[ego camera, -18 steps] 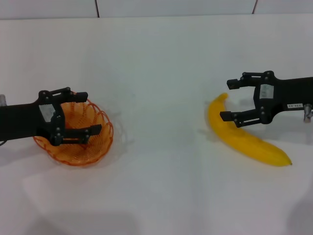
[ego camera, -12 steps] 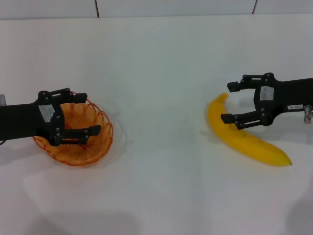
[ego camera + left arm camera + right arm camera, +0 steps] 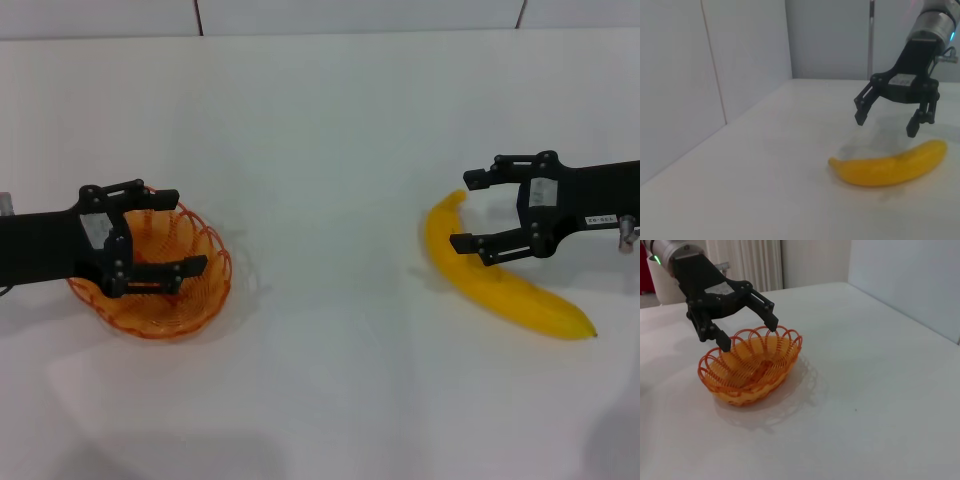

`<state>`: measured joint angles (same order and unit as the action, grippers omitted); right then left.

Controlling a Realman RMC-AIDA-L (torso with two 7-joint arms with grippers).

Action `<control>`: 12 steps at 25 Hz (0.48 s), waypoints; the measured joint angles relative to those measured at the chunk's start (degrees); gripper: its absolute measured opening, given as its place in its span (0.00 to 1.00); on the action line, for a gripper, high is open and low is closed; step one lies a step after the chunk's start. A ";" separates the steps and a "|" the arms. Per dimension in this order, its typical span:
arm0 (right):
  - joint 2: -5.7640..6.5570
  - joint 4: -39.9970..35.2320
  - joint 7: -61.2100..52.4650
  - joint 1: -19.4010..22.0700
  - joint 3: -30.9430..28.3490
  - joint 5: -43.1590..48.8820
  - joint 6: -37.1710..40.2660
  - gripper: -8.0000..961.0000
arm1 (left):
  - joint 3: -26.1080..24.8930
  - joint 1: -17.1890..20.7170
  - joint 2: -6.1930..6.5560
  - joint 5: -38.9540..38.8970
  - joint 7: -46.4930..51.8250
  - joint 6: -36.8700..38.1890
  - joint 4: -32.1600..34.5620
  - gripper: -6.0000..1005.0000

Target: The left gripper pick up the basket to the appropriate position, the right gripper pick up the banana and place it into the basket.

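Two grippers of mine are over the white table (image 3: 330,150), one at each side. My left gripper (image 3: 168,230) hovers above the shallow oval orange wire basket with the scalloped rim (image 3: 196,292), which sits on the table at my left. Its jaws are spread wide and grasp nothing; one finger is over the far rim, the other over the basket's inside, and the right wrist view shows them at about rim height. My right gripper (image 3: 468,211) hangs just above the large, smooth, bright yellow curved banana (image 3: 500,286), which lies flat on the table at my right. Its jaws are wide open too, empty, one finger over the banana's upper half, the other beyond its stem end, without touching it.
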<state>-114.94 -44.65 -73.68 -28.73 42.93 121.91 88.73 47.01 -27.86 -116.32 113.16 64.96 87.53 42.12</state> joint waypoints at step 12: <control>-0.18 0.00 -0.06 0.02 -0.27 0.00 -0.12 0.93 | -7.26 0.61 0.52 -1.19 23.87 -2.14 12.00 0.89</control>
<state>-115.11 -44.65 -73.74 -28.71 42.67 121.91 88.61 39.75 -27.25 -115.80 111.97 88.83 85.39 54.12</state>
